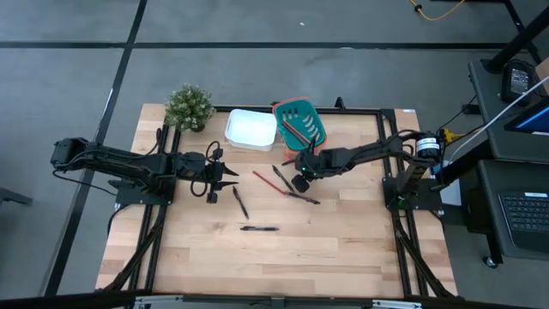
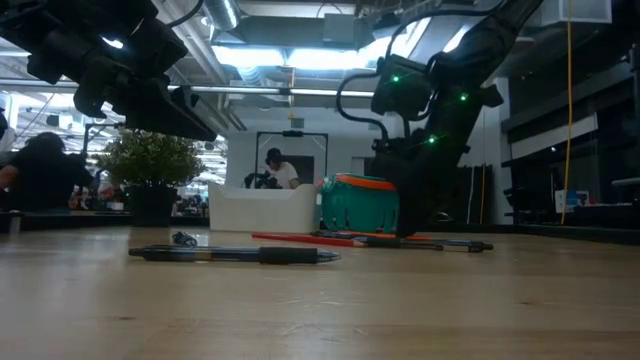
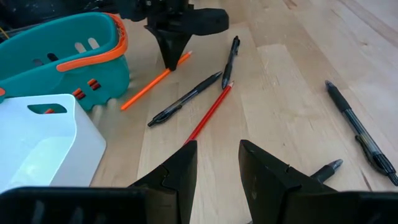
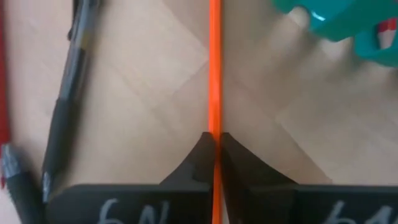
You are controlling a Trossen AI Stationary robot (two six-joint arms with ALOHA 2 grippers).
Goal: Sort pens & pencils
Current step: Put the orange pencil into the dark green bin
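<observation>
Nearest you in the low view lies one black pen, flat on the wooden table and running side to side across the picture; in the high view it sits alone toward the front edge. A second black pen lies just in front of the left gripper, angled away from it, and that gripper hovers with its fingers spread and nothing between them. Farther in, your right gripper is down at the table with its fingers pinched shut on an orange pencil; the pencil's long axis runs straight out between the fingers, and its held end shows past them. In the left wrist view that same pencil slants toward the teal basket. Beside it lie two more black pens and a red pencil, crossing loosely. The basket's contents are hard to make out from above. Next to it stands a white bin, then a small potted plant. Beyond the table, a person sits in the room, small and indistinct.
</observation>
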